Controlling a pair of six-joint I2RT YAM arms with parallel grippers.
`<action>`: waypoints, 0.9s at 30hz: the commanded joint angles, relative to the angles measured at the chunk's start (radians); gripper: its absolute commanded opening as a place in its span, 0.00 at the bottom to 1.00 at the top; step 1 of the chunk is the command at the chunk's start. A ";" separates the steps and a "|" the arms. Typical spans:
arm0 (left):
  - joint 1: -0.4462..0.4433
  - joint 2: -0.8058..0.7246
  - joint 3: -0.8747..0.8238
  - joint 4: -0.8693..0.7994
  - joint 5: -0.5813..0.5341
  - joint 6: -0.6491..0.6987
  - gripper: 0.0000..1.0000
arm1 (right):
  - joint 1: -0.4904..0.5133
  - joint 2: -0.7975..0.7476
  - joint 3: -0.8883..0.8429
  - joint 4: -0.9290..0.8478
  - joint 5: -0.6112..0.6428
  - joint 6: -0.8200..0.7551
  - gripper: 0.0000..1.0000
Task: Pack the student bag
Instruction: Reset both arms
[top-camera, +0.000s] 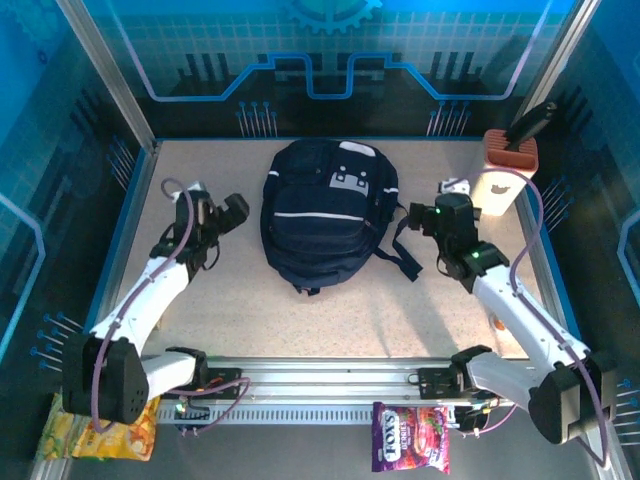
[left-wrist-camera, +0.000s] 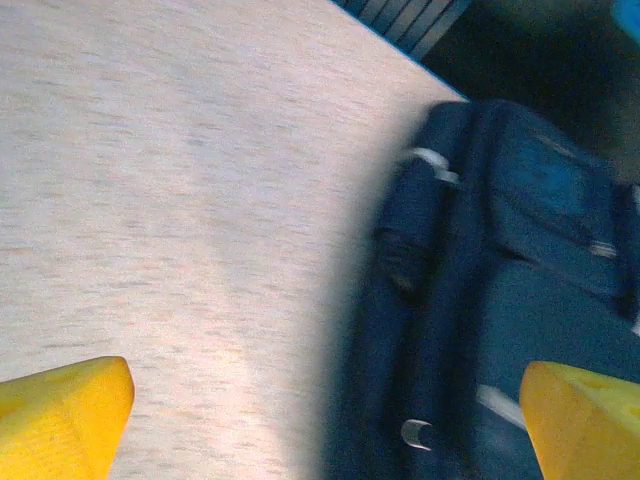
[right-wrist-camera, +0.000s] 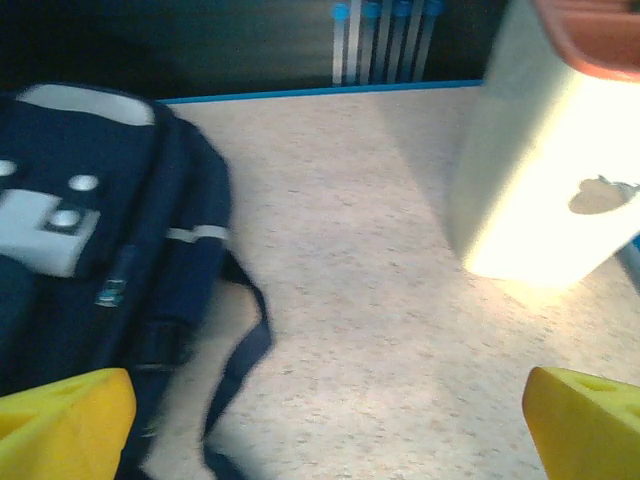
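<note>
At the near edge, in front of the metal rail (top-camera: 330, 385), a purple snack packet (top-camera: 410, 450) lies to the right and a yellow packet (top-camera: 100, 435) to the left, beside the arm bases. Beyond the rail, the pale speckled table (top-camera: 330, 320) is bare up to the bag's lower end.

The left gripper (top-camera: 232, 222) hangs over the table just left of the student bag (top-camera: 325, 215), its jaws spread wide and holding nothing. In the left wrist view its yellow fingertips (left-wrist-camera: 60, 420) sit at the two bottom corners; bare table lies under the left one and the bag's side under the right one.

The right gripper (top-camera: 422, 232) is just right of the bag, also spread wide and empty. In the right wrist view its yellow fingertips (right-wrist-camera: 60, 425) stand far apart, with the bag's edge and a loose dark strap (right-wrist-camera: 240, 370) at the left and open table between them. This gripper does not touch the strap.

The bag lies flat in the middle of the table, between the two grippers, its grey-white patch (top-camera: 350, 180) toward the far edge.

Farther right, near the far corner, stands a white box (top-camera: 503, 180) with a reddish-brown top, a dark handle (top-camera: 530, 125) sticking out of it.
</note>
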 joint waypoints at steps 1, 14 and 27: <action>0.026 -0.040 -0.115 0.167 -0.254 0.098 0.99 | -0.035 -0.036 -0.144 0.234 0.091 -0.028 1.00; 0.094 0.106 -0.320 0.632 -0.055 0.451 0.99 | -0.156 0.168 -0.370 0.732 -0.064 -0.209 1.00; 0.105 0.365 -0.368 1.033 0.156 0.541 0.99 | -0.209 0.436 -0.462 1.198 -0.297 -0.275 1.00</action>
